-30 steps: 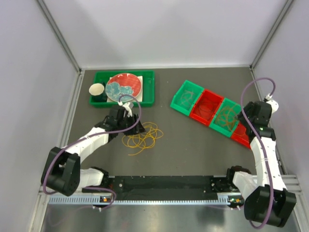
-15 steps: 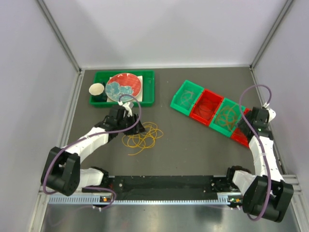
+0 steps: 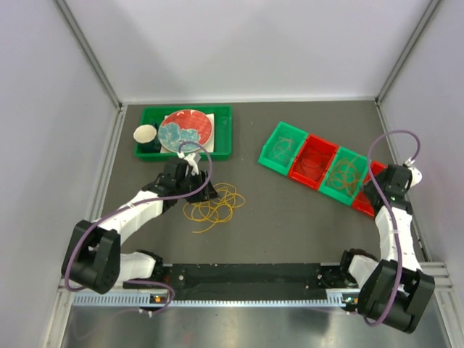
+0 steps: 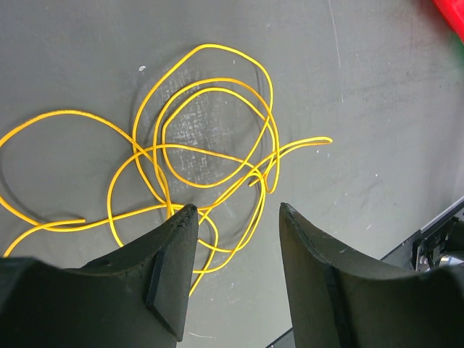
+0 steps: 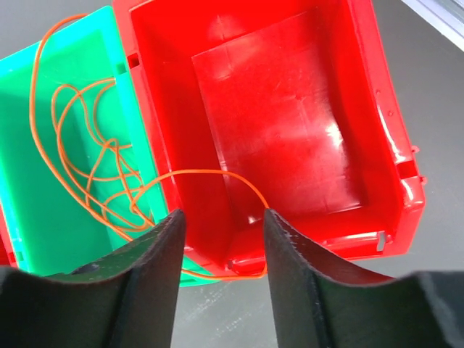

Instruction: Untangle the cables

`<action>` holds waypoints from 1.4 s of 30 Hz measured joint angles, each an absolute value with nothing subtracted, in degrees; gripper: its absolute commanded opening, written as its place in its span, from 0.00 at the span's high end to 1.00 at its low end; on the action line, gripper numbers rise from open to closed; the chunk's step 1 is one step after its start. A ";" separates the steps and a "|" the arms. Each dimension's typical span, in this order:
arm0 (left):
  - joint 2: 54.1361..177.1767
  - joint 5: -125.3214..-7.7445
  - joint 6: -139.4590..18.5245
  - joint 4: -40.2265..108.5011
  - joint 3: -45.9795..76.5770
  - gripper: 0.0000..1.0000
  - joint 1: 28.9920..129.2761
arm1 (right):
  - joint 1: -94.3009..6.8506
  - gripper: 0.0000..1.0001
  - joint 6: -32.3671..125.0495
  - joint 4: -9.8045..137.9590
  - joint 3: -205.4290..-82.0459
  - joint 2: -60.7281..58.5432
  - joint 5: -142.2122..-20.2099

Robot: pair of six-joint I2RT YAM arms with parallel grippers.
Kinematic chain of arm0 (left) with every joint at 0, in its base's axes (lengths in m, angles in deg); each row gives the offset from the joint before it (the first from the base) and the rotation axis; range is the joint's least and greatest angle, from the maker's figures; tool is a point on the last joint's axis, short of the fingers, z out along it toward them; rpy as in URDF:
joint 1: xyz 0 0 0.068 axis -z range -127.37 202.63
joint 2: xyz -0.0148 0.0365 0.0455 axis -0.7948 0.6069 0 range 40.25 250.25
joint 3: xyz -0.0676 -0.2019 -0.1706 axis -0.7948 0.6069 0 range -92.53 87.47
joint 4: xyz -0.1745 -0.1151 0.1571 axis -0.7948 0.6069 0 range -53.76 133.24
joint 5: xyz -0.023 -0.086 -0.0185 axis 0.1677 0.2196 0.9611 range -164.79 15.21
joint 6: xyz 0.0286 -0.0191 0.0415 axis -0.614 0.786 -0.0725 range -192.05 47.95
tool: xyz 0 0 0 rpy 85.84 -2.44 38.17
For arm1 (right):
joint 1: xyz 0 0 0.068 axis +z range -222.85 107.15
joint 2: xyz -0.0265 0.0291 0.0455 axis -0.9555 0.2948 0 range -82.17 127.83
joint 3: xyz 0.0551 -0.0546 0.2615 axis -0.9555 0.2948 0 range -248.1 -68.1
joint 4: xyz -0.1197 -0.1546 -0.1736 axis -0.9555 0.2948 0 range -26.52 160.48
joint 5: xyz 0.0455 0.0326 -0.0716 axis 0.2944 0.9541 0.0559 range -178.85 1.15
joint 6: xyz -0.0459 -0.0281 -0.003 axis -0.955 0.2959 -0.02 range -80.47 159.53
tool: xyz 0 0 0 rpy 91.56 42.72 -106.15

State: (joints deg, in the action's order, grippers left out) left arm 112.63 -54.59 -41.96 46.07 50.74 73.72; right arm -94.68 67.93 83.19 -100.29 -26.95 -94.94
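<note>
Four small open bins are counted in the overhead view, set in one slanted row on the right: green, red, green, red. One green tray (image 3: 221, 142) lies at the back left, with one red plate (image 3: 190, 125) and one pale cup (image 3: 145, 134) in it; the bluish things on the plate cannot be made out.

The yellow cables (image 3: 215, 202) are spread on the grey table (image 3: 290, 217) as one loose tangle, left of centre. The thin, glossy wire is curled into overlapping rounded loops (image 4: 210, 130) (how many separate pieces there are cannot be counted). One end is cut off at the left edge of the wrist view.

The left gripper (image 3: 208, 193) is lowered at the tangle's back-left edge. Its two black wedge-shaped fingers are seen well apart (image 4: 233, 210), and nothing is clamped; strands run under the gap, and one fingertip (image 4: 185, 215) sits right over a crossing of wires.

An orange cable (image 5: 87, 145) is coiled in the green bin (image 5: 51, 217), and one loop is draped over the shared wall into the last red bin (image 5: 290, 123), whose smooth plastic floor is otherwise bare. That red bin (image 3: 361, 204) is largely hidden by the right arm from above. The right gripper (image 3: 373, 191) is held over its near wall with fingers parted (image 5: 221, 217); the orange loop passes between them, ungripped.
</note>
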 measured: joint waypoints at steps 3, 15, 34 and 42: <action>112.67 -54.59 -41.96 46.07 50.74 0.47 73.72 | -94.94 0.53 68.15 83.30 -99.74 -28.18 -94.81; 112.89 -54.24 -41.96 46.07 50.74 0.47 73.72 | -95.97 0.50 68.00 87.10 -99.50 -32.04 -96.40; 112.89 -54.02 -41.96 46.02 50.74 0.47 73.72 | -97.10 1.00 68.24 86.99 -97.47 -32.96 -95.25; 112.91 -54.00 -41.96 45.89 50.74 0.47 73.72 | -94.74 1.00 69.18 86.16 -106.41 -32.57 -90.92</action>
State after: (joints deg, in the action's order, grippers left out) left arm 112.91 -54.00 -41.96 45.89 50.74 73.72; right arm -94.74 69.18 86.16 -106.41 -32.57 -90.92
